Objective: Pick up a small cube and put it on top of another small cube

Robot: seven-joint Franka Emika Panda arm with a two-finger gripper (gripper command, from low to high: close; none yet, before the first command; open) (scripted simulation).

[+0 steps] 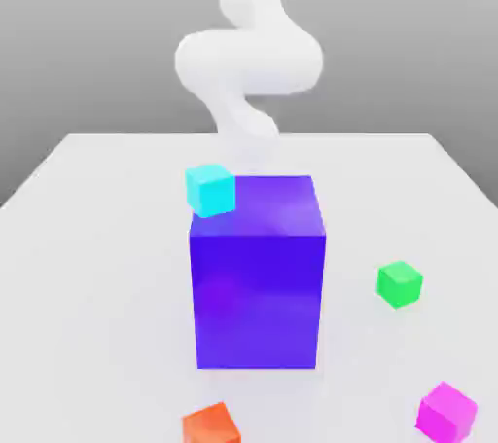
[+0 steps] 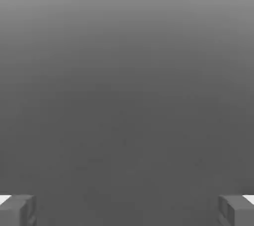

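the small bright magenta-pink cube (image 1: 446, 413) sits on the pale grey tabletop (image 1: 88, 266) at the near corner on the exterior view's right, resting flat with nothing touching it. the small bright green cube (image 1: 400, 284) lies farther back on the same side, well apart from the pink one and near the big blue-purple block (image 1: 258, 276) – though not touching it. that tall block stands upright in the middle of the table. a cyan cube (image 1: 210, 189) shows at its upper corner on the exterior view's left, and an orange cube (image 1: 210, 424) lies at the near edge, in front of the block. behind the block rises the white robot arm (image 1: 248, 56). in the hand view the gripper (image 2: 127, 210) has its two grey fingertips (image 2: 17, 210) spread wide – nothing is between them, just dull grey ground.
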